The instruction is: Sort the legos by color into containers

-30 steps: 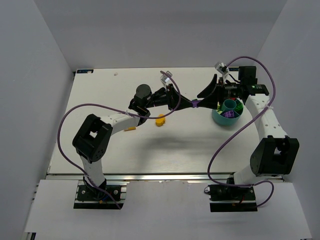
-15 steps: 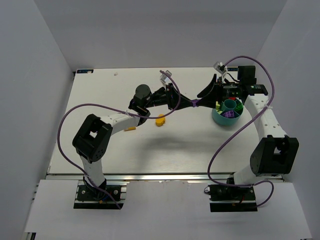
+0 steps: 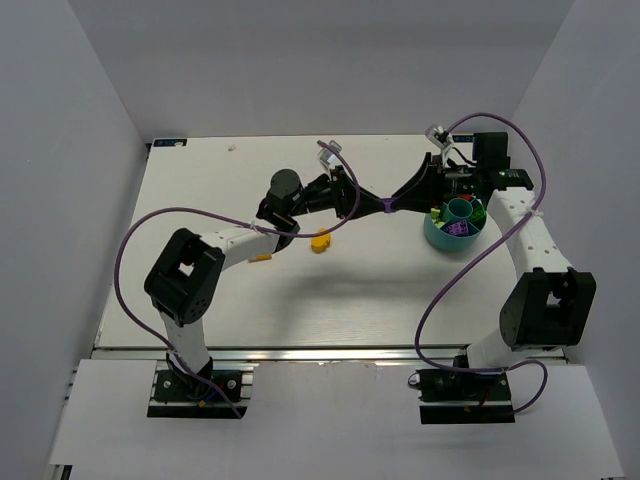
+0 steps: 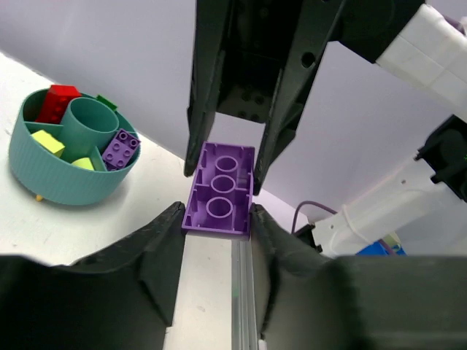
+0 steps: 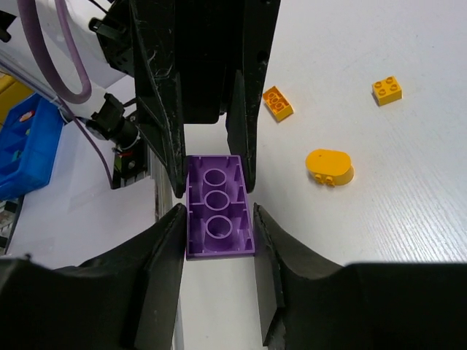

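Observation:
A purple brick (image 3: 388, 206) hangs in the air between both arms, its hollow underside facing each wrist camera (image 4: 219, 191) (image 5: 219, 207). My left gripper (image 4: 217, 213) is letting go of one end of it and my right gripper (image 5: 217, 217) pinches the other end. The teal bowl (image 3: 436, 235) stands just right of them, and it also shows in the left wrist view (image 4: 69, 186), holding red, yellow, lime, green and purple bricks around its inner cup. An oval orange-yellow brick (image 5: 330, 166) lies on the table below.
Two small orange bricks (image 5: 277, 103) (image 5: 387, 89) lie on the table beyond the oval one; one of them shows near the left forearm (image 3: 262, 258). Purple cables loop from both arms. Grey walls enclose the white table (image 3: 330, 300).
The two joined grippers and the purple brick have hardly moved. Nothing on the table or in the bowl has moved.

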